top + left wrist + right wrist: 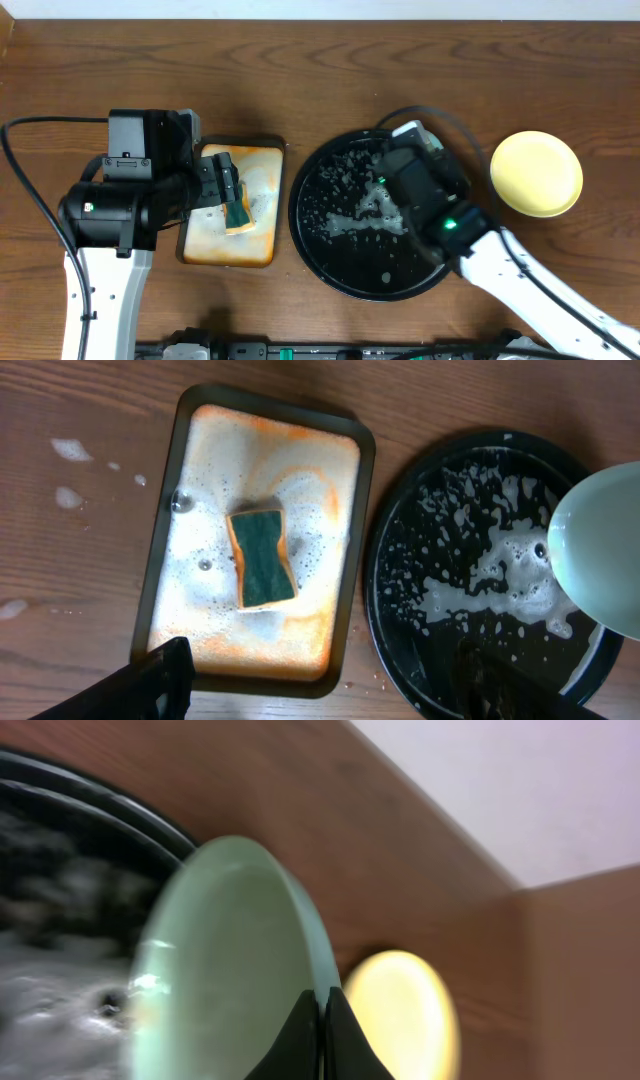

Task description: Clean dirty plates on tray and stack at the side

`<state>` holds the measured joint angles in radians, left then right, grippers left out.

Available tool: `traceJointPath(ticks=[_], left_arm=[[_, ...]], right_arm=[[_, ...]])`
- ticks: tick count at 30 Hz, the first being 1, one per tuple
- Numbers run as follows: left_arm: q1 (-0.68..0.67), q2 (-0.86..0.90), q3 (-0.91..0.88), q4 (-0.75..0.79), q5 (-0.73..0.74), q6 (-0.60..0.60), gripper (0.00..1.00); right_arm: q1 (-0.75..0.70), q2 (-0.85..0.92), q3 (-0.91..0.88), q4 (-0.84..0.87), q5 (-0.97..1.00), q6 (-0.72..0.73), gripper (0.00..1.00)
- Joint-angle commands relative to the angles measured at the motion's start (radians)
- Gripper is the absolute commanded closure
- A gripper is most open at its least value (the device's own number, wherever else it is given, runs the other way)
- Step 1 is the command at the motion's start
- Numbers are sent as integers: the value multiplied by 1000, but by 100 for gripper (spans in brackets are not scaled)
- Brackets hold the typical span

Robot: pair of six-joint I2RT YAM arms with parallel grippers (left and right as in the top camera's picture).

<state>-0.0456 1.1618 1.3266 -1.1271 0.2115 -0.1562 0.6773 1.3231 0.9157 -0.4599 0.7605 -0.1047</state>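
The round black tray (335, 262) is flecked with foam; it also shows in the left wrist view (410, 650) and the right wrist view (70, 795). My right gripper (392, 180) hangs over it. In its wrist view the right gripper (322, 1008) is shut on the rim of a pale mint-green plate (215, 960), held tilted on edge above the tray. That plate shows at the right edge of the left wrist view (600, 550). The yellow plate (536, 173) lies on the table right of the tray, also seen behind the held plate (400, 1015). My left gripper (330, 675) is open and empty. A second mint-green plate is out of view.
A rectangular tray (363, 510) with orange-stained foam lies left of the black tray and holds a green sponge (262, 557), which lies flat and untouched. In the overhead view the left gripper (225, 190) hovers over this rectangular tray (262, 255). Foam spots lie on the wood (70, 450).
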Motion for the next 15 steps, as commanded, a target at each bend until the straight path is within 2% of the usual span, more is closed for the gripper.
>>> traceJointPath(ticks=[1,6,14,15], left_arm=[[6,-6,18,-5,9,6,17],[6,-6,18,-5,9,6,17],[6,-6,18,-5,9,6,17],[6,-6,18,-5,9,6,17]], right_arm=[[-47,-27,39,-56,-427,143,99],[-131,-27,39,-100,-605,224,99],[-214,-27,39,-154,-664,223,99],[-212,-27,39,-158,-664,223,94]])
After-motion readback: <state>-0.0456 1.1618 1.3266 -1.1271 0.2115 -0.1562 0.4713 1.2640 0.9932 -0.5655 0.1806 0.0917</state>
